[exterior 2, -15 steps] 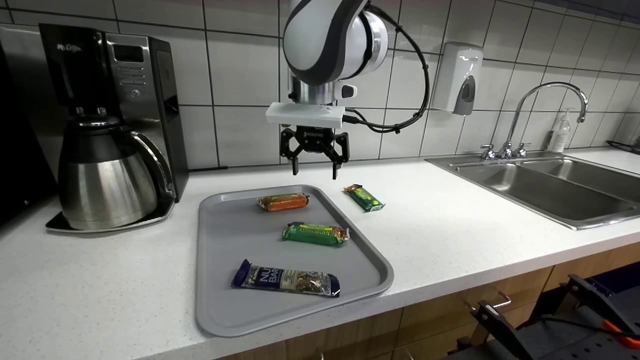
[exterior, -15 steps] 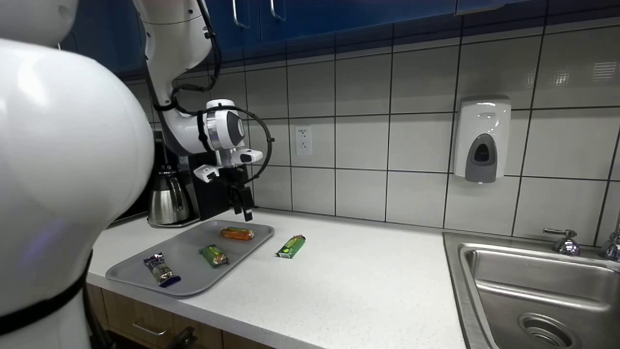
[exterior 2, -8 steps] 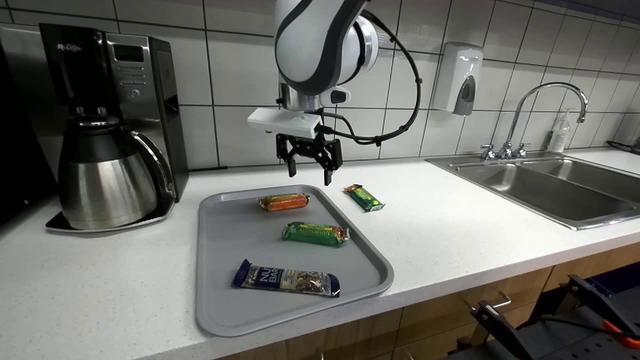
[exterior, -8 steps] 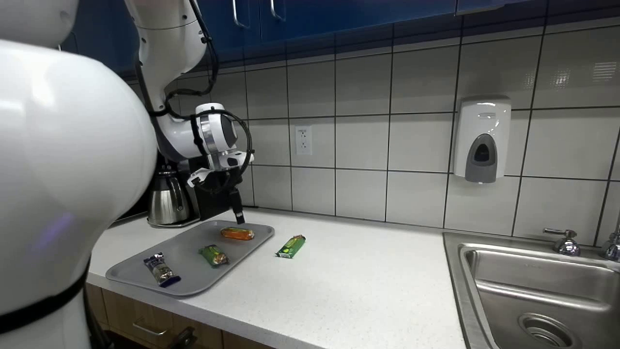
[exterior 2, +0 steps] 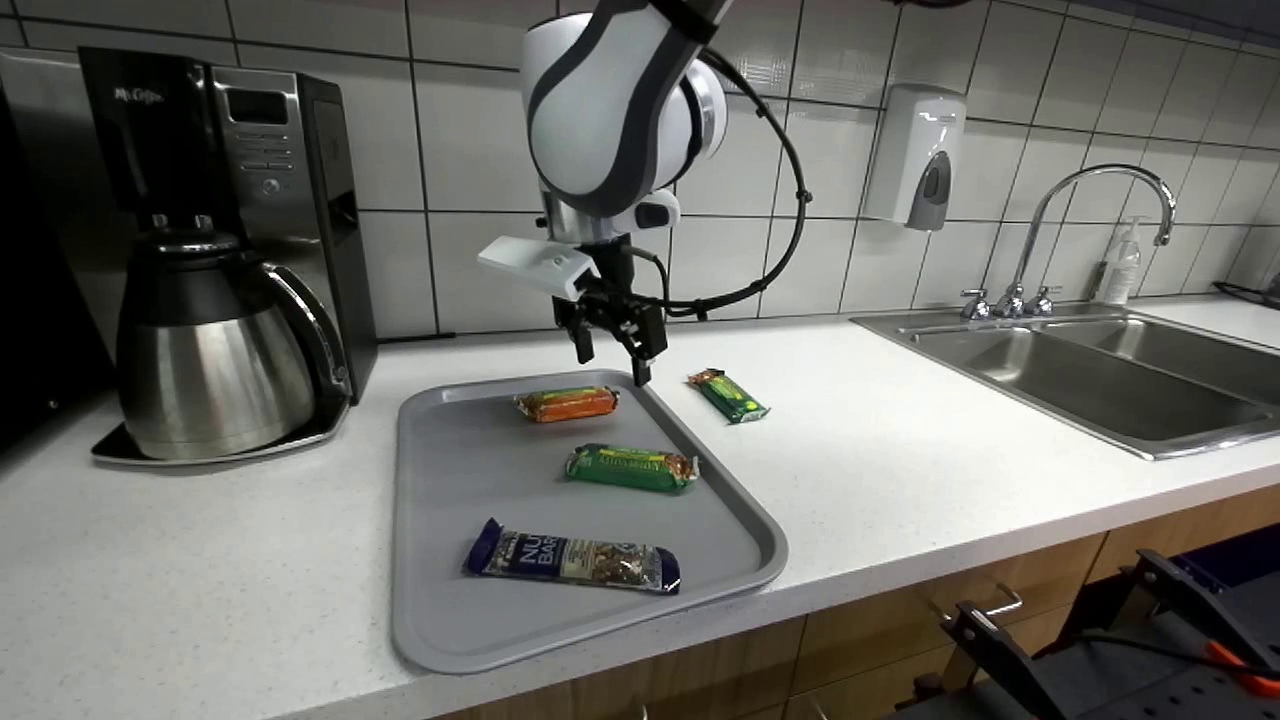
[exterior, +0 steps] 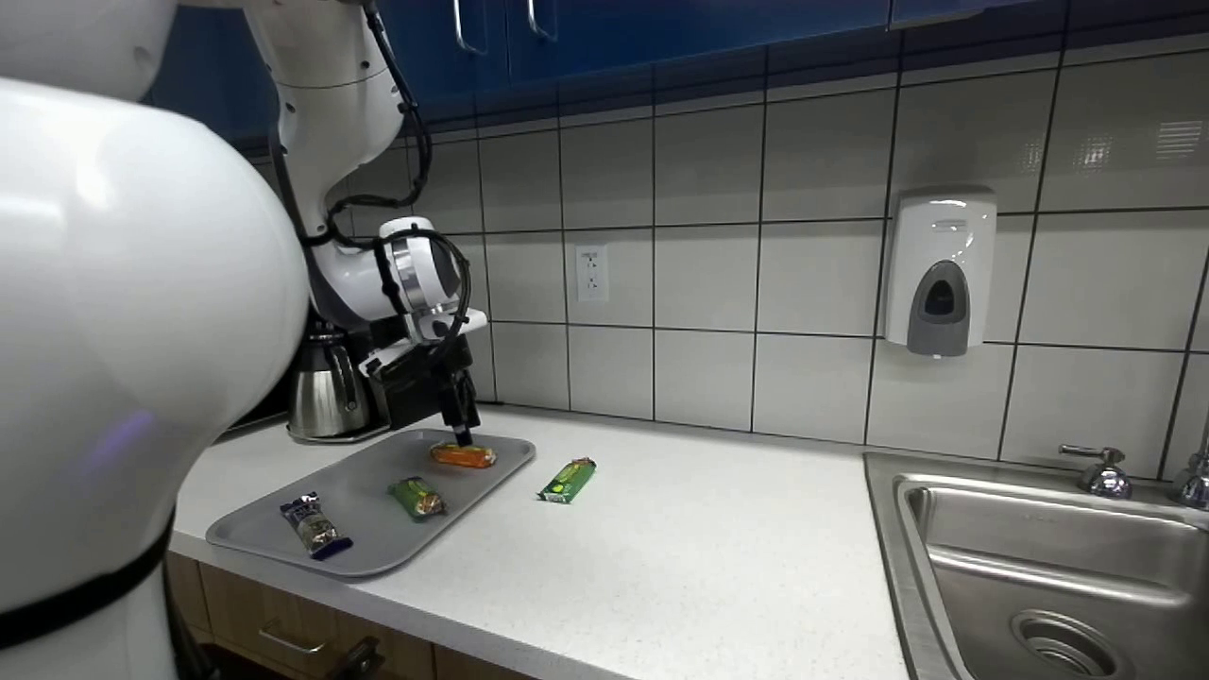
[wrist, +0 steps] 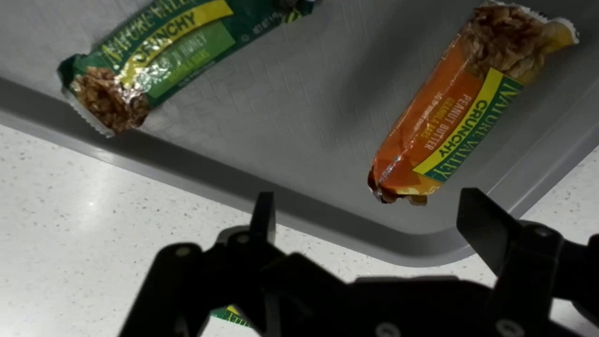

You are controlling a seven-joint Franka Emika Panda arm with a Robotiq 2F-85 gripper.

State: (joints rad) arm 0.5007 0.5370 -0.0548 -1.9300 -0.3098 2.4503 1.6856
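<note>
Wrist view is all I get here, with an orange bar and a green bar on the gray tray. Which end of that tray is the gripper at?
Observer: The gripper is at the end of the tray nearer the tiled wall; both exterior views show it.
Operator: And besides the orange bar and the green bar, what's on the tray?
Observer: A nut bar with dark blue ends, lying toward the front edge of the counter.
</note>
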